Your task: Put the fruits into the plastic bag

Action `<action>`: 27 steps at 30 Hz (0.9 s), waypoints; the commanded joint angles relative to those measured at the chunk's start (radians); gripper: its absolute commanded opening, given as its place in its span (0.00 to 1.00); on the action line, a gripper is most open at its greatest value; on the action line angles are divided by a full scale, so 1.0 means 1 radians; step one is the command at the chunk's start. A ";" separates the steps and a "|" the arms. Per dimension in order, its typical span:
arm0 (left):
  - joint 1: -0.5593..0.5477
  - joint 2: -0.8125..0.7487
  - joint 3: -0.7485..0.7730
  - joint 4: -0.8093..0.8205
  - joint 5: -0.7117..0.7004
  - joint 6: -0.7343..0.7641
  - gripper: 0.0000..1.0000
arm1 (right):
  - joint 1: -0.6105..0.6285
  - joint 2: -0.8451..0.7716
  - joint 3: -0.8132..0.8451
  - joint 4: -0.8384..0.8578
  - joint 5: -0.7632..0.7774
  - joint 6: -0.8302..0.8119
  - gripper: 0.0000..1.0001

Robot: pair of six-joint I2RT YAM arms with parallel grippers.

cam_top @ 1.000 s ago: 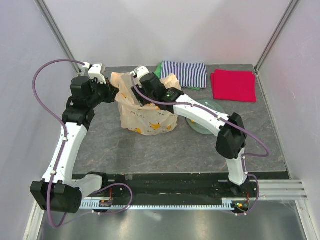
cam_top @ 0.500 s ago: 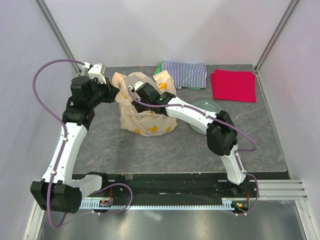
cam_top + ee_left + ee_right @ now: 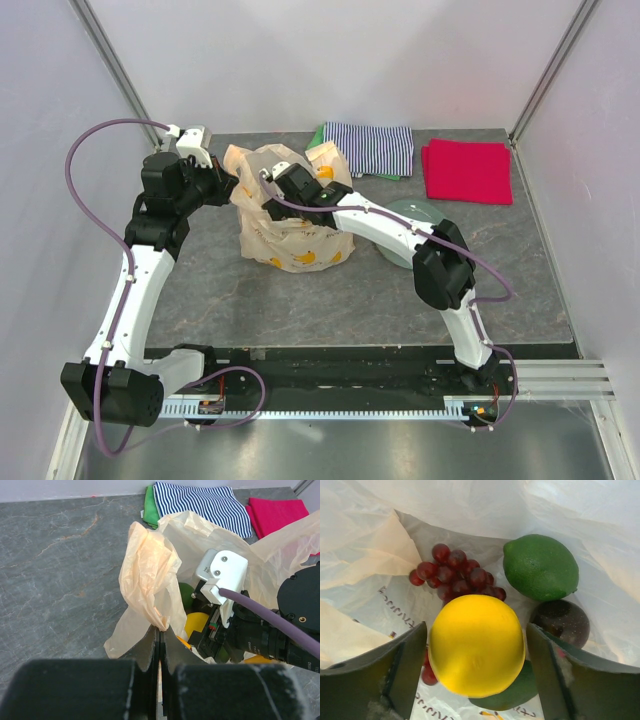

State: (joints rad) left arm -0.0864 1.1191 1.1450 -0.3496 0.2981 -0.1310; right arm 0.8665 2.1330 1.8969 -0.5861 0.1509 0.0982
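L claw [image 3: 160, 632]: clamped tight on a bunched flap of the plastic bag [image 3: 150, 575], no gap btwn jaws. The flap stands up off the surface [image 3: 60, 555] right above the tips.

Just past L claw and to its right, the bag mouth is spread open. R arm's wrist reaches down into it, with white cam mount [image 3: 221, 572] and purple cable [image 3: 270, 617] showing.

R claw [image 3: 476, 630]: inside the bag, jaws wide. Lemon [image 3: 475, 655] sits square btwn the fingers [image 3: 395, 675]. Looks like a sliver of gap on each side, so flanked and not squeezed, but it's a close call.

Other fruits, rel. to R claw, all on the bag floor:
- green fruit [image 3: 512, 692] under the lemon, toward the right finger; mostly hidden, can't ID it
- dark round fruit [image 3: 562, 622] just past the right fingertip
- grape bunch [image 3: 455, 577] beyond the lemon, left-finger side; a couple of grapes also show low by the left finger
- lime [image 3: 540, 567] beyond the lemon, right-finger side, just next to the dark fruit

Outside the bag:
- grey-green plate [image 3: 418, 212] to the right of R claw, on the surface, partly under R arm
- striped cloth [image 3: 372, 148] beyond both claws at the far edge, with the bag's far flap right at its near-left corner
- green cloth [image 3: 317, 140] peeking out from under the striped cloth's left side
- red cloth [image 3: 468, 170] farther right, just beside the striped one, flat and folded
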 commanded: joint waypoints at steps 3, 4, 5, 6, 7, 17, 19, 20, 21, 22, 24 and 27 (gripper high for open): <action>0.004 -0.018 0.004 0.026 0.013 0.031 0.01 | -0.009 -0.033 -0.015 0.003 -0.013 0.015 0.91; 0.004 -0.018 0.004 0.026 0.012 0.033 0.02 | -0.009 -0.036 -0.015 0.008 -0.017 0.014 0.91; 0.004 -0.016 0.004 0.024 0.012 0.033 0.02 | -0.011 -0.045 -0.016 0.012 -0.020 0.015 0.91; 0.004 -0.018 0.004 0.024 0.012 0.033 0.02 | -0.012 -0.048 -0.018 0.017 -0.022 0.017 0.91; 0.004 -0.018 0.005 0.024 0.010 0.033 0.02 | -0.012 -0.064 -0.021 0.034 -0.025 0.017 0.91; 0.004 -0.018 0.004 0.024 0.006 0.033 0.02 | -0.012 -0.310 -0.183 0.299 0.033 0.072 0.91; 0.004 -0.018 0.005 0.024 0.012 0.033 0.01 | -0.012 -0.381 -0.238 0.403 0.026 0.092 0.91; 0.004 -0.016 0.004 0.024 0.012 0.033 0.02 | -0.012 -0.401 -0.255 0.437 0.026 0.100 0.91; 0.004 -0.019 0.005 0.026 0.010 0.031 0.02 | -0.012 -0.421 -0.275 0.474 0.021 0.104 0.91; 0.004 -0.019 0.004 0.026 0.012 0.033 0.02 | -0.014 -0.459 -0.320 0.555 -0.023 0.112 0.91; 0.004 -0.019 0.004 0.024 0.010 0.033 0.02 | -0.012 -0.492 -0.361 0.638 -0.092 0.118 0.92; 0.004 -0.018 0.004 0.024 0.010 0.033 0.01 | -0.012 -0.548 -0.446 0.799 -0.297 0.135 0.91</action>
State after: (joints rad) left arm -0.0864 1.1191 1.1450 -0.3496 0.2977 -0.1310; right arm 0.8532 1.6375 1.5356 -0.0532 0.0765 0.1944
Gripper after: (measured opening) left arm 0.023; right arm 0.914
